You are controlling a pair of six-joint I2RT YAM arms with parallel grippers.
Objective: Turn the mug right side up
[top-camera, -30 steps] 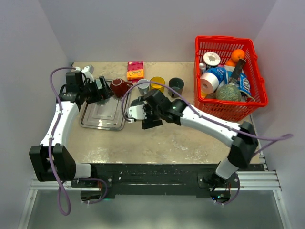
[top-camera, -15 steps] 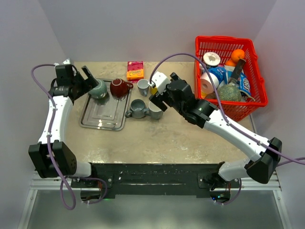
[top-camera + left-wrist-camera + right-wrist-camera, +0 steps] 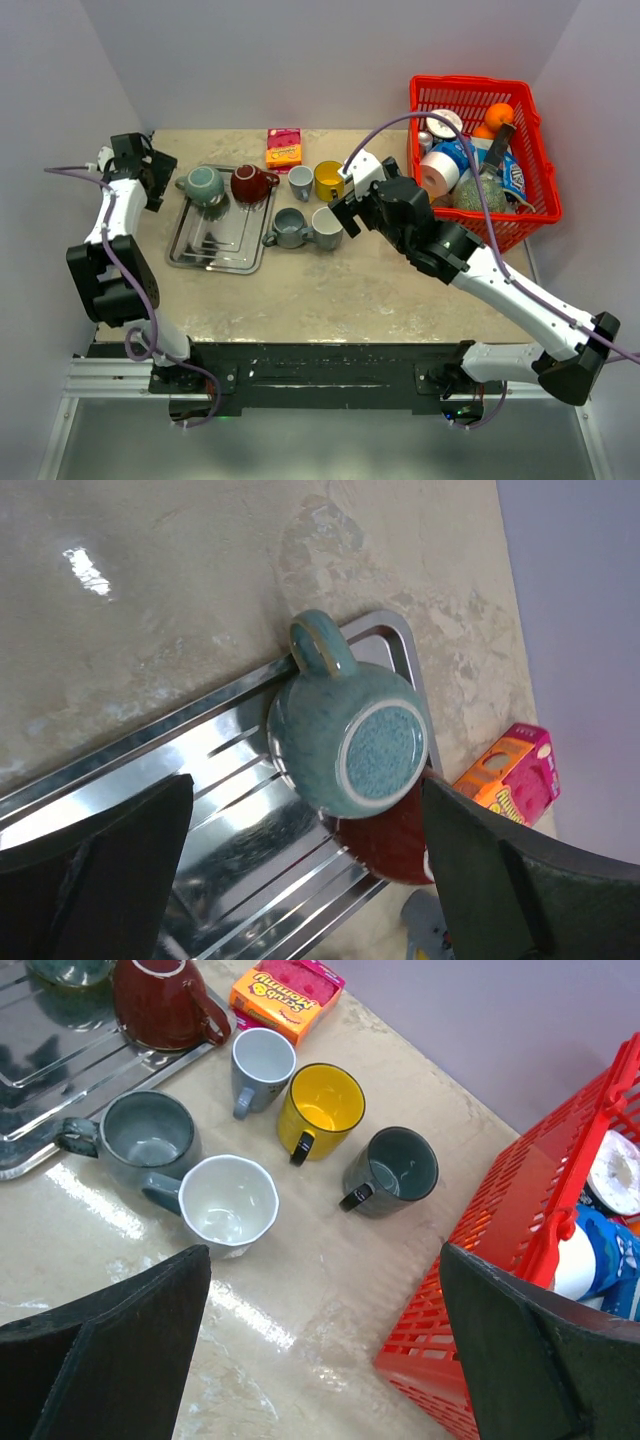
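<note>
A teal mug [image 3: 204, 185] stands upside down at the far end of the metal tray [image 3: 215, 250], foot ring up and handle toward the tray's rim. The left wrist view shows it from above [image 3: 350, 745]. A dark red mug [image 3: 250, 183] touches it on the tray. My left gripper [image 3: 157, 180] is open and empty, pulled back left of the tray; its fingers [image 3: 120, 860] frame the teal mug from a distance. My right gripper [image 3: 345, 212] is open and empty, held above the table right of the white mug [image 3: 228, 1203].
Upright on the table are a grey-blue mug [image 3: 150, 1135], a small grey mug [image 3: 262, 1065], a yellow mug [image 3: 320, 1110] and a dark green mug [image 3: 392, 1170]. A pink-orange sponge box [image 3: 284, 147] lies at the back. A full red basket [image 3: 480, 95] stands at the right.
My left gripper has let go of the teal mug and drawn back left; the mug stays on the tray. My right arm has lifted and moved right, away from the grey-blue and white mugs.
</note>
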